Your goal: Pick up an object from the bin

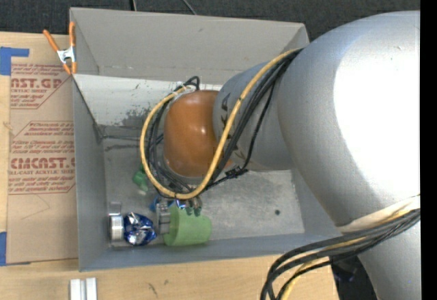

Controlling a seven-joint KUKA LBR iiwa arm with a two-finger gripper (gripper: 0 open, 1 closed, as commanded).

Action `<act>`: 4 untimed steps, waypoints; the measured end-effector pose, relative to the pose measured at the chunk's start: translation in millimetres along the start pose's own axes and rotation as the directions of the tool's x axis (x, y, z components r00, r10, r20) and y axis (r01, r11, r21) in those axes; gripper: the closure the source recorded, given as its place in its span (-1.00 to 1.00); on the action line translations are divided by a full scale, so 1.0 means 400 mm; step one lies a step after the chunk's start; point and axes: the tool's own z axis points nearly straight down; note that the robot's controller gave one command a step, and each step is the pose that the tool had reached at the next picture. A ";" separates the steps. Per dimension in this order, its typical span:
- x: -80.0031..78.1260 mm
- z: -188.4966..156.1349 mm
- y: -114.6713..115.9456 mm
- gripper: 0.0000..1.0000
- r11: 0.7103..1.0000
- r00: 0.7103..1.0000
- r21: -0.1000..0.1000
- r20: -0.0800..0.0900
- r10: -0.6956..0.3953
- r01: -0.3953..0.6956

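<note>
My gripper [179, 206] pokes out just below the orange wrist cover, low in the front left part of the bin. Directly under it, touching or nearly touching, lies a light green plastic cup [186, 229] on its side against the front wall. To the left of the cup rests a crumpled blue and silver can [132, 229] in the front left corner. A small bright green thing [140, 180] peeks out from behind the cables at the left, mostly hidden.
The arm and its orange cover with yellow and black cables hang over the middle of the bin and hide the floor beneath. Bare grey floor shows at the front right, and the left and front walls stand close to the gripper.
</note>
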 end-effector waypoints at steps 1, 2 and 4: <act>-0.161 0.002 -0.100 -1.00 0.998 0.998 0.002 -0.004 0.058 -0.058; -0.154 0.005 -0.095 1.00 0.998 0.998 0.001 -0.010 0.056 -0.056; -0.191 -0.365 0.020 1.00 0.657 0.657 -0.004 -0.003 -0.754 0.754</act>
